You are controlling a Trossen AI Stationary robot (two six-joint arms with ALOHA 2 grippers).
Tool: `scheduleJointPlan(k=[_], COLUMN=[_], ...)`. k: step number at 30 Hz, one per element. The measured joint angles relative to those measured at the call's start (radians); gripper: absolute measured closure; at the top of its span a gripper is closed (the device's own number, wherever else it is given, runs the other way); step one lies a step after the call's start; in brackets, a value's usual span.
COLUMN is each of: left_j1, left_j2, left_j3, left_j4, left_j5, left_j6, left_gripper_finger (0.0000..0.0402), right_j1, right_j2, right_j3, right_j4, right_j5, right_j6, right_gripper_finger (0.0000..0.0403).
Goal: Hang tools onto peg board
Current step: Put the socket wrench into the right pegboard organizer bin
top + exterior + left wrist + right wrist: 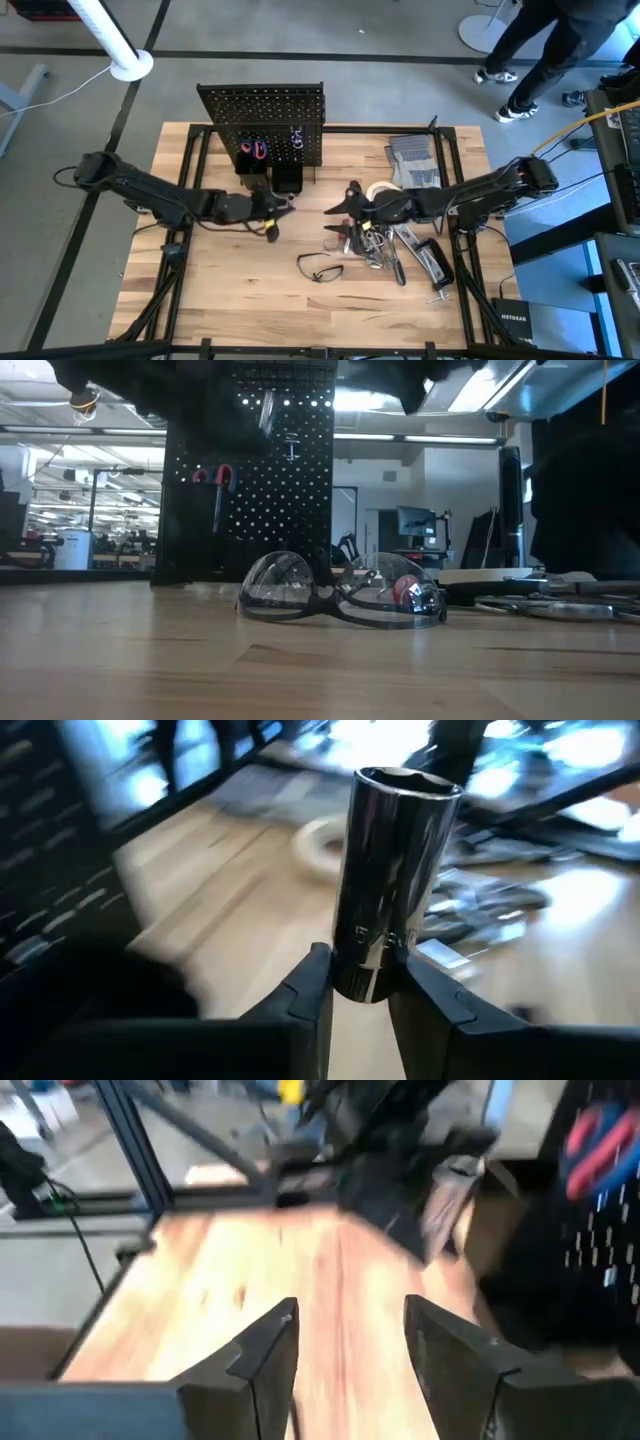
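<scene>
Wooden tabletop before you: left gripper pinches a chrome socket near the peg board, right gripper gapes empty beside safety glasses.

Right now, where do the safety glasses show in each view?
High view: safety glasses on the table, front of centre.
Low view: glasses centre foreground.
Left wrist view: not identifiable.
Right wrist view: not in it.
Shared landmark: the peg board, behind the glasses in the low view.

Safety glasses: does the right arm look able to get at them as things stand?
Probably yes. The safety glasses lie alone on bare table, just beside the tool pile, and the right end effector hangs open and empty near them, with nothing in between.
</scene>
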Motion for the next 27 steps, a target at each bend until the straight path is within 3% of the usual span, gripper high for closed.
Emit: scheduleJointPlan(k=[8,13,19,22,27], left_j1=[0.099,0.11,0.206,0.253,0.29], left_j2=[0.037,0.1,0.205,0.25,0.306], left_j3=[0.023,0.186,0.334,0.357,0.362], left_j4=[-0.169,-0.413,-0.616,-0.621,-0.581], left_j5=[0.005,0.004,0.004,0.017,0.039], left_j6=[-0.116,-0.115,-0.109,-0.082,-0.05], left_gripper_finger=[0.0338,0.0339,0.0336,0.0335,0.0335], right_j1=[0.084,0.14,0.216,0.243,0.244], right_j2=[0.073,0.089,0.089,0.09,0.09], right_j3=[-0.007,-0.051,-0.139,-0.168,-0.172], right_j4=[-0.088,-0.051,0.017,0.07,0.088], right_j5=[0.124,0.244,0.372,0.438,0.455], right_j6=[0.044,0.087,0.192,0.189,0.183], right_gripper_finger=[0.0221,0.0221,0.0221,0.0221,0.0221])
